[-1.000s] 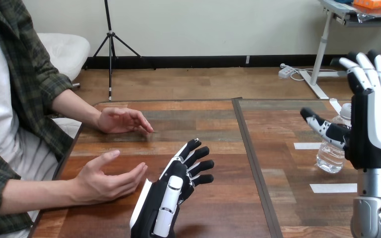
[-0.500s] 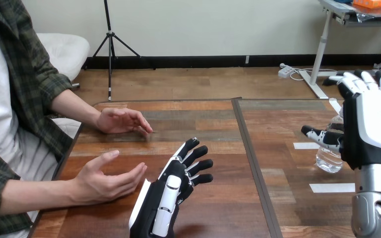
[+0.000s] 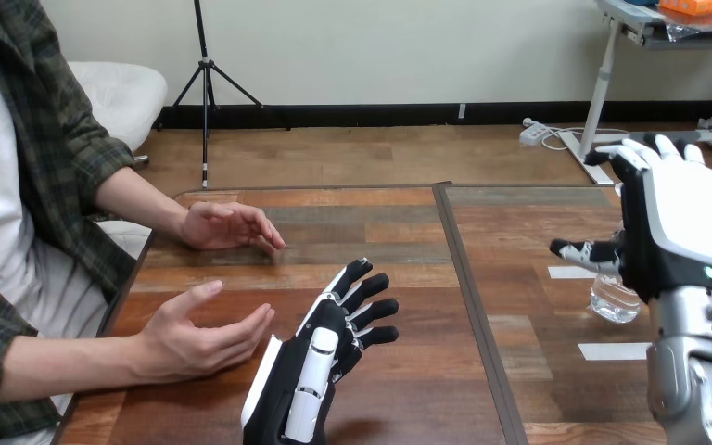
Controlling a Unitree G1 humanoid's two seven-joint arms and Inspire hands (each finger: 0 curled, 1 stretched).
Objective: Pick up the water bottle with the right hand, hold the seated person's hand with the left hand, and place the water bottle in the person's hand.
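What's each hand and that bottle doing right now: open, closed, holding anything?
Water bottle: upright on the table, not gripped.
Person's nearer hand: open, empty.
Person's farther hand: open, empty.
Left hand: open, empty, beside the person's nearer hand.
Right hand: open, raised in front of the water bottle.

1. No writing, number or sign can be read anywhere.
2. Two white strips on the table, at 3 o'clock, look blank.
3. The water bottle, partly behind the right hand, shows no legible print.
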